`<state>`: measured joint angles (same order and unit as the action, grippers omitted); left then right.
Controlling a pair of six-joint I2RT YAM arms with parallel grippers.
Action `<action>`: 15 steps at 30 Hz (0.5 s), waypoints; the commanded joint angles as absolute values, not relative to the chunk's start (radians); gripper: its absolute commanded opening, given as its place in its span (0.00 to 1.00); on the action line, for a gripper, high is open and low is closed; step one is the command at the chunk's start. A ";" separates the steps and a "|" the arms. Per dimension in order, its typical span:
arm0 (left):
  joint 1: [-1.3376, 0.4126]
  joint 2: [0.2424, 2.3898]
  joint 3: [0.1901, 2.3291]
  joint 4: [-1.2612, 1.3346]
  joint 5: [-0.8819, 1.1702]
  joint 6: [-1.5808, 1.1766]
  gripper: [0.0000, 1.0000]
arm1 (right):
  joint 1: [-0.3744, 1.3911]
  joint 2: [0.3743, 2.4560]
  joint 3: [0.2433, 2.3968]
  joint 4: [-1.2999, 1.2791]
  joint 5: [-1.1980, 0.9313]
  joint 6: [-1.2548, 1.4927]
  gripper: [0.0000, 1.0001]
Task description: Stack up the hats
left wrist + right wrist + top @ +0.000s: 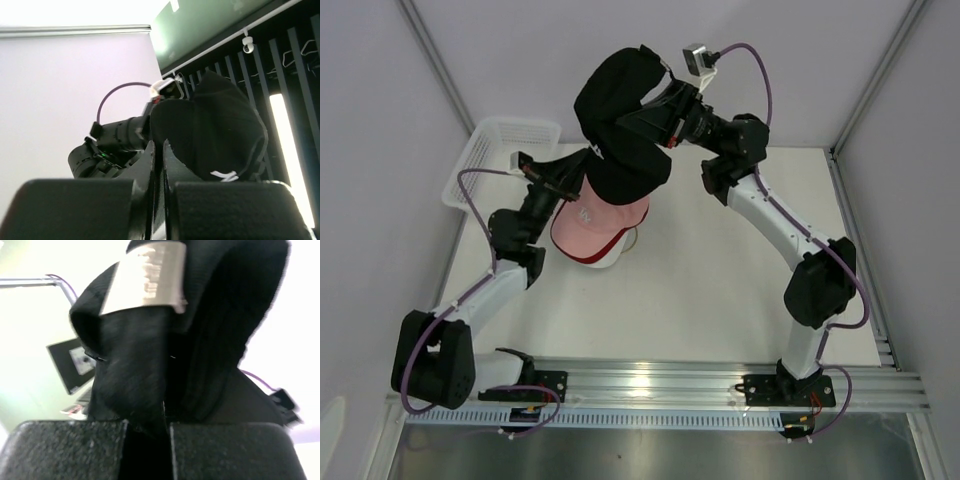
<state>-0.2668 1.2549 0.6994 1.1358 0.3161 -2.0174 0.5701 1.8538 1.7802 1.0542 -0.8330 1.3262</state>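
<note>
Top external showed us the black hat (620, 120) aloft over the pink hat (595, 232) toward the table's (720, 290) far-left corner, the right gripper (145, 427) clamped on its fabric and the left gripper (157, 150) shut on its edge too, and we feared the bunched crown would land crooked and slide off.

surface: white table (720, 290) | on it: pink cap (592, 236), white mesh basket (480, 150) far-left, maybe overhanging edge
</note>
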 commanded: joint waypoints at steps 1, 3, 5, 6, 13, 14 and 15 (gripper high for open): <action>-0.239 1.192 0.704 1.214 0.325 -2.386 0.01 | 0.548 1.796 1.749 0.973 -0.877 1.200 0.00; -0.223 1.169 0.722 1.180 0.353 -2.334 0.01 | 0.546 1.795 1.747 0.902 -0.891 1.161 0.00; -0.192 1.151 0.718 1.117 0.389 -2.289 0.01 | 0.548 1.798 1.744 0.871 -0.910 1.123 0.00; -0.178 1.126 0.722 1.086 0.402 -2.225 0.01 | 0.546 1.801 1.743 0.830 -0.914 1.108 0.00; -0.005 0.973 0.681 0.700 0.511 -1.979 0.00 | 0.479 1.790 1.761 0.387 -0.942 0.818 0.14; 0.018 0.944 0.684 0.633 0.517 -1.942 0.01 | 0.468 1.792 1.758 0.350 -0.943 0.807 0.14; 0.044 0.915 0.683 0.568 0.512 -1.846 0.01 | 0.459 1.804 1.755 0.342 -0.946 0.810 0.14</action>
